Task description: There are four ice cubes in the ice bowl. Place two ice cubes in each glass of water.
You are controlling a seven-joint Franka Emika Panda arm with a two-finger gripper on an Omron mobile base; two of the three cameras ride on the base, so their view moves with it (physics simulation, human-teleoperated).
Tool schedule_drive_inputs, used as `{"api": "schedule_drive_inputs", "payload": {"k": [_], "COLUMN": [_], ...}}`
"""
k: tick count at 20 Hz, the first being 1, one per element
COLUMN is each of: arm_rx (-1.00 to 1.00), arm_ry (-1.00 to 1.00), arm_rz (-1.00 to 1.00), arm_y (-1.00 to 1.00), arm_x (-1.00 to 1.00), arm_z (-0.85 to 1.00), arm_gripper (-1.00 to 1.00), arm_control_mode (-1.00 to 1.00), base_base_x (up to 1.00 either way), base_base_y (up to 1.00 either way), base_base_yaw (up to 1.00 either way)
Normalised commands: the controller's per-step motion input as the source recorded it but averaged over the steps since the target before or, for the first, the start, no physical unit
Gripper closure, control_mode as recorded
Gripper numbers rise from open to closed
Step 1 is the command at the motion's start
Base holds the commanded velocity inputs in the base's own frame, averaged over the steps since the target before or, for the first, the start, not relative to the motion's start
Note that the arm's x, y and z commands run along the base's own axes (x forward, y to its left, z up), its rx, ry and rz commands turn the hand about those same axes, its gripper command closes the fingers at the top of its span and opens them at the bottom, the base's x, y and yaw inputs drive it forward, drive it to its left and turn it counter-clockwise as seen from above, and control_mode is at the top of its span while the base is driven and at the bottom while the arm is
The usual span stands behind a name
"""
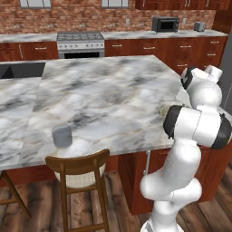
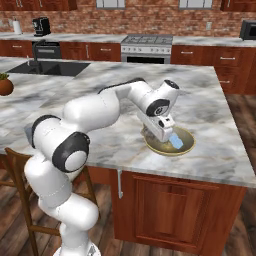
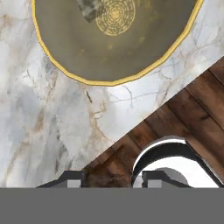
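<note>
The ice bowl (image 2: 187, 148), shallow and yellowish-tan, stands near the island's front right edge. My gripper (image 2: 171, 137) hangs tilted just above it, open, with nothing between its fingers. In the hand view the ice bowl (image 3: 131, 57) fills the top, with one greyish ice cube (image 3: 89, 8) lying inside it. My gripper (image 3: 111, 179) shows at the bottom over the counter edge and the wooden floor. One grey-blue glass of water (image 1: 62, 136) stands far to the left near the counter's front edge. My arm hides most of the bowl in the left base view.
A wooden chair (image 1: 77, 170) stands against the island below the glass. A sink (image 1: 20, 70) is set in the far left of the counter. An orange-brown plant pot (image 2: 5, 86) sits at the left edge. The stove (image 1: 80, 43) is at the back wall.
</note>
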Motion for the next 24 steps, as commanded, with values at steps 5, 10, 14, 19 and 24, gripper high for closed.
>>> {"api": "schedule_drive_inputs", "payload": {"k": [5,10,14,19,24], "arm_rx": [-0.28,-0.19,0.00,0.04,0.05], "arm_ry": [-0.09,0.01,0.15,0.16,0.12], "arm_rz": [-0.12,-0.06,0.06,0.26,0.32], "arm_y": [1.00,1.00,1.00,0.99,0.94], "arm_x": [-0.26,0.04,0.02,0.09,0.38], "arm_z": [0.23,0.03,0.41,0.42,0.14], "arm_gripper": [1.00,1.00,1.00,1.00,1.00], "arm_control_mode": [-1.00,-1.00,-1.00,-1.00,-1.00], "base_base_x": [0.00,0.00,0.00,0.00,0.00], "base_base_y": [0.00,0.00,0.00,0.00,0.00], "base_base_yaw": [0.00,0.00,0.00,0.00,0.00]}}
